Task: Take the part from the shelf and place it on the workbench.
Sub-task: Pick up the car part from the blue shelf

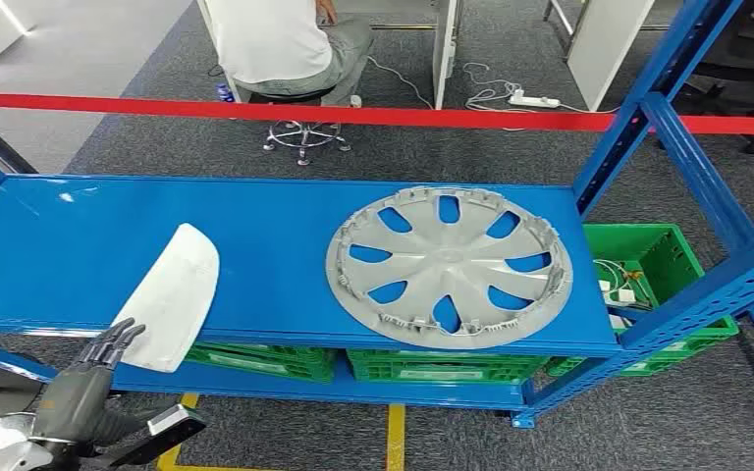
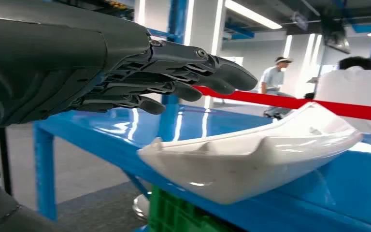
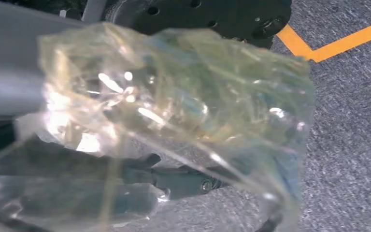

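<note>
My left hand hovers open, fingers extended, at the near end of the white part, which overhangs the blue shelf's front edge. Farther right lies a grey wheel cover. Crumpled clear film hides my right hand; I cannot tell its state.

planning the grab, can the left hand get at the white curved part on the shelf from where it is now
Probably yes. The left hand hovers at the near end of the white part, which overhangs the blue shelf's front edge, fingers spread just above it. Nothing stands between them; the wheel cover lies well aside.
</note>
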